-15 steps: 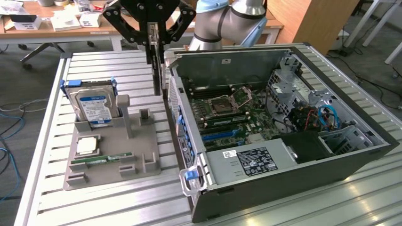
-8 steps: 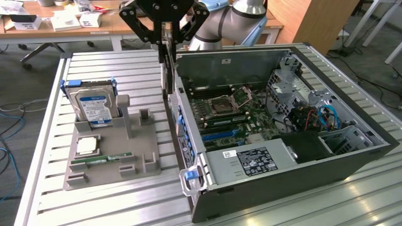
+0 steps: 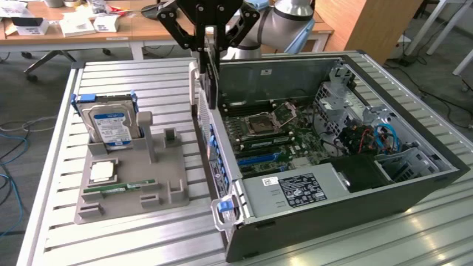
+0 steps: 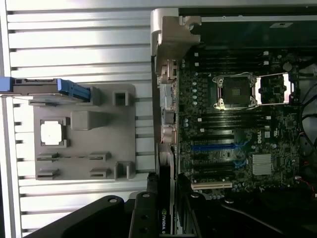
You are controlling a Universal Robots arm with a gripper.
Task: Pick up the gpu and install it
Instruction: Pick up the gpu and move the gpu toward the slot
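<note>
- The gpu [image 3: 211,83] is clamped between my jaws, lifted off the table and hanging edge-down as a thin dark card.
- My gripper [image 3: 209,49] pinches the card's upper part, with both black fingers closed against its flat faces.
- In the wrist view the card appears edge-on between my fingers, with a green-and-white logo on its narrow side.
- The card hangs over the wall of the open computer case [image 3: 414,183] that faces the gray holder, at the case's far end in the exterior view.
- I cannot tell whether its lower end touches that wall.
- It is not yet seated, and the blue slots [image 4: 218,147] on the motherboard [image 3: 273,133] lie bare.
- The CPU socket [image 3: 260,123] sits open on the board, near the card's lower end in the exterior view.
- A labelled power supply [image 3: 296,191] fills the near corner of the case.
- On the exterior view's left, the gray holder [image 3: 174,166] lies just beside the case on the slatted metal table [image 3: 111,238].
- In that holder a hard drive [image 3: 111,124] stands upright, a CPU chip [image 3: 102,170] lies flat, and a green RAM stick [image 3: 118,189] lies nearest the camera.
</note>
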